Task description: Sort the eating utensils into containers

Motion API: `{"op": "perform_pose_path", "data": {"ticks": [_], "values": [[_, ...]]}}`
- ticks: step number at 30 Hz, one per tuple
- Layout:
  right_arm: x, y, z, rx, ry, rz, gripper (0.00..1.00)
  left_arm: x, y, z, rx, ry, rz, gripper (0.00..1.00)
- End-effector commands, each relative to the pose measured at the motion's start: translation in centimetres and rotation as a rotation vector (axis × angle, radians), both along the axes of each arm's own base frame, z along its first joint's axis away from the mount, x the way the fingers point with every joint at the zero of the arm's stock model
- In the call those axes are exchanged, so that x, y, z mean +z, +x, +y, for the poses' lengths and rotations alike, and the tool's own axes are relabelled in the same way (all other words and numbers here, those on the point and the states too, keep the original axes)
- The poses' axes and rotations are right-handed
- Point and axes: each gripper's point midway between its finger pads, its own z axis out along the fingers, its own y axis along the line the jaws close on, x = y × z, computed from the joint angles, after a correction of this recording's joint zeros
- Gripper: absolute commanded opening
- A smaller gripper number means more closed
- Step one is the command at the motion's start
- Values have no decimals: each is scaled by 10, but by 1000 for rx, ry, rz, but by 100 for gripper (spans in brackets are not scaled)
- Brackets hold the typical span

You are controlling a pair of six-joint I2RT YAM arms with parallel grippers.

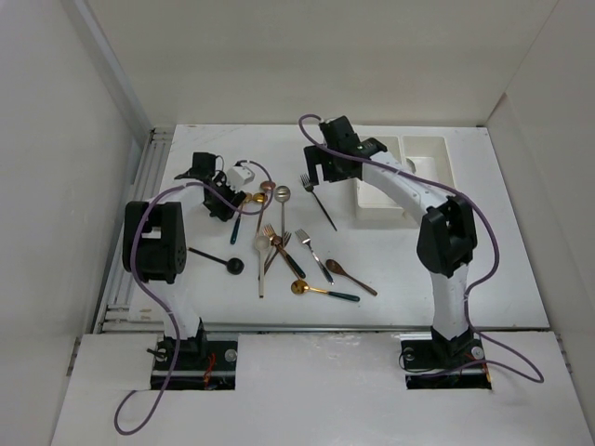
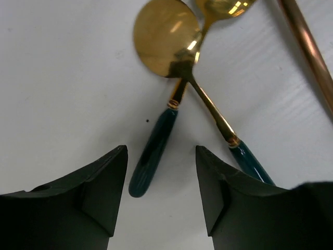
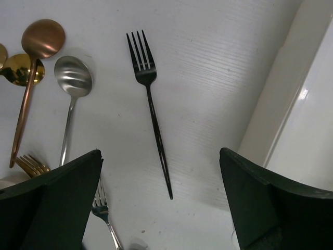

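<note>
Eating utensils [image 1: 279,246] lie scattered on the worktop [image 1: 418,269], containers [image 1: 429,142] at its far right; each arm hangs over a piece on its own side (likely pick targets); left end effector [image 2: 161,156] low, fingers part-way apart astride the handle of a teal-handled gold spoon [image 2: 156,140], no contact seen; right end effector [image 3: 160,153] spread wide above the black fork [image 3: 153,114], holding nothing.

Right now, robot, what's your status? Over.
Left pincer open, straddling teal-handled gold spoon. Right pincer open above black fork. Second gold spoon lies across the first's neck.
</note>
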Motion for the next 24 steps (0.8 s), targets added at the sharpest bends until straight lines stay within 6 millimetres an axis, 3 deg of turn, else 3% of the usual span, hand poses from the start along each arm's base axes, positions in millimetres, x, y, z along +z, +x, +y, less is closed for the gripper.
{"op": "perform_pose_path", "data": {"ticks": [1, 4, 5, 8, 9, 10, 12, 13, 17, 22, 24], "values": [[37, 3, -1, -19, 35, -91, 99, 8, -30, -13, -132, -13, 52, 52], [37, 3, -1, -19, 35, -91, 99, 2, -31, -10, -125, 49, 35, 52], [41, 4, 0, -19, 41, -100, 99, -9, -36, -9, -111, 73, 53, 52], [45, 8, -2, -26, 24, -113, 99, -28, -36, 0, -55, 138, 82, 37], [48, 8, -2, -26, 25, -114, 99, -29, -33, -5, -53, 133, 83, 31], [48, 8, -2, -26, 25, -114, 99, -33, -32, -4, -36, 139, 93, 17], [51, 9, -6, -35, 5, -123, 99, -30, -24, -6, 7, 119, 99, 0], [51, 9, -6, -35, 5, -123, 99, -34, -25, -7, 16, 116, 111, 0], [51, 9, -6, -35, 5, -123, 99, -19, -13, 4, 104, 85, 91, 0], [51, 8, -10, -36, -9, -128, 99, 40, 21, 51, 360, 161, -23, 0], [53, 10, -9, -36, -4, -135, 99, 56, 24, 56, 382, 196, -66, 0]]}}
